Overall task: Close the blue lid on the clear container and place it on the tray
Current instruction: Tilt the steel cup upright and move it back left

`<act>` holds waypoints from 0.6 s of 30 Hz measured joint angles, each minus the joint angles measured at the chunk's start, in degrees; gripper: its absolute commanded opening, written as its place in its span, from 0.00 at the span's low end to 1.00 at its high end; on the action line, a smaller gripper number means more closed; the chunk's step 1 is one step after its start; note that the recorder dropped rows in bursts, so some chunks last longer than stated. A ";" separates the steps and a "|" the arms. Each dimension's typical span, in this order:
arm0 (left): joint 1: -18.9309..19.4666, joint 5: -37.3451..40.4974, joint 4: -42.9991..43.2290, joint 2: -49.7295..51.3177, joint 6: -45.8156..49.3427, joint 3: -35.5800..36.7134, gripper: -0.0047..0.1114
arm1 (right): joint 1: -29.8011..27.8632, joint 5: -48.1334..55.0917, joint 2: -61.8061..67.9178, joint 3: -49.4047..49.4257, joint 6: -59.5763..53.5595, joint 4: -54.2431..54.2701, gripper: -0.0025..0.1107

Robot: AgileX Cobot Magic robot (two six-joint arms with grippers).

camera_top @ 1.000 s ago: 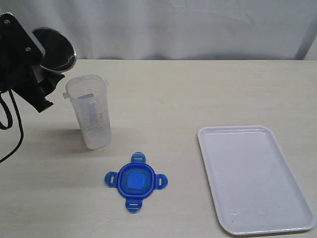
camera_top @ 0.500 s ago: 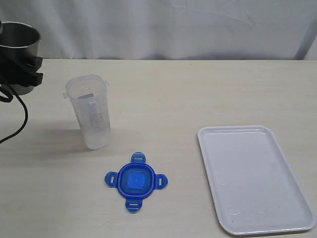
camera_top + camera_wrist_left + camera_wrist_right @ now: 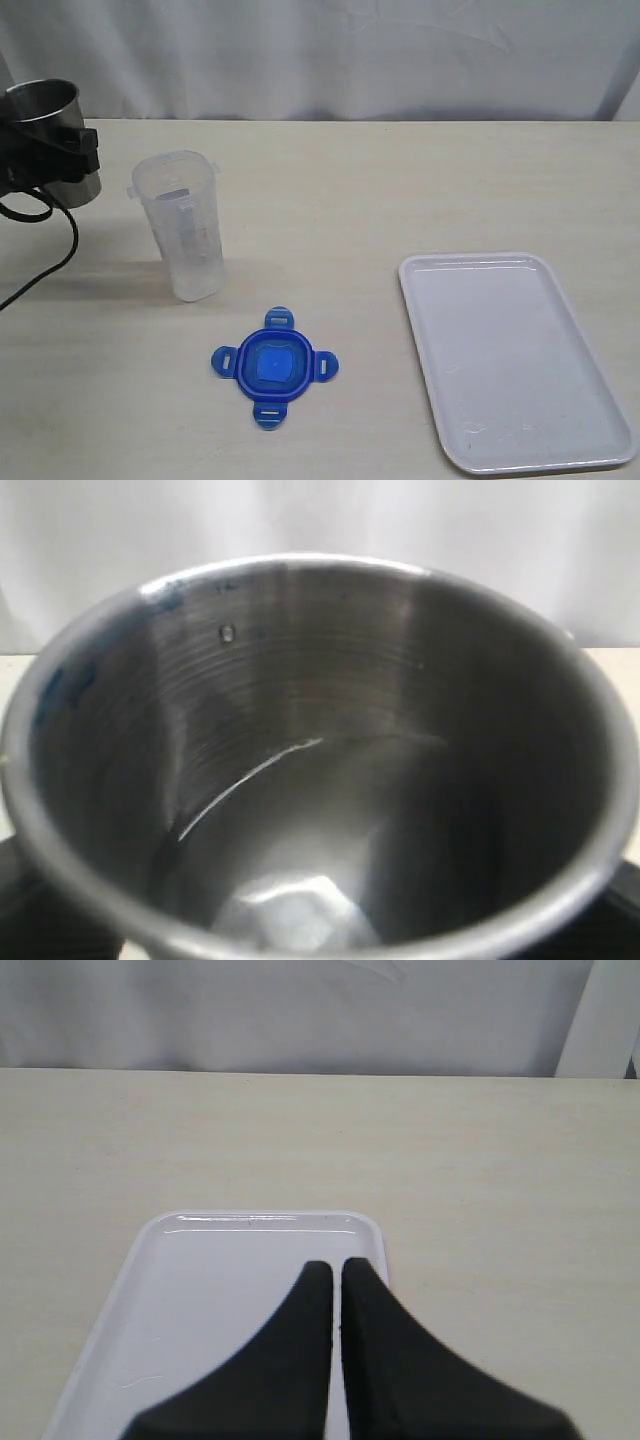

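Stainless steel fills the left wrist view: the interior of the steel cup (image 3: 300, 780), seen from above its rim.

1. Left tool (image 3: 55, 155): the black jaws stand wide apart and are clamped on the sides of the steel cup (image 3: 42, 108). The cup is held upright at the far left edge of the exterior view. Whether its base touches the desk (image 3: 400, 190) cannot be told. A black cable (image 3: 60, 250) trails from the tool across the desk.
2. Right tool (image 3: 336, 1270): the 2 fingers are pressed together and hold nothing. In the right wrist view they point out over the tray (image 3: 200, 1290); contact with it cannot be told. The right arm is outside the exterior view.
3. The clear container (image 3: 185, 225) stands upright on the desk, top open, just to the right of the steel cup and apart from it.
4. The blue lid (image 3: 274, 367) lies flat on the desk, nearer the camera than the container, with 4 tabs spread outward. It is apart from the container.
5. The tray (image 3: 515, 360) lies flat on the desk, well to the right of the lid.
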 measured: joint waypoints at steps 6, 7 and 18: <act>3.69 -1.57 2.65 8.51 -0.94 -5.94 0.04 | 0.00 0.00 0.00 0.00 0.00 0.00 0.06; 4.16 -1.57 3.22 9.96 -1.02 -7.33 0.04 | 0.00 0.00 0.00 0.00 0.00 0.00 0.06; 4.59 -5.34 7.40 25.59 -1.02 -22.83 0.04 | 0.00 0.00 0.00 0.00 0.00 0.00 0.06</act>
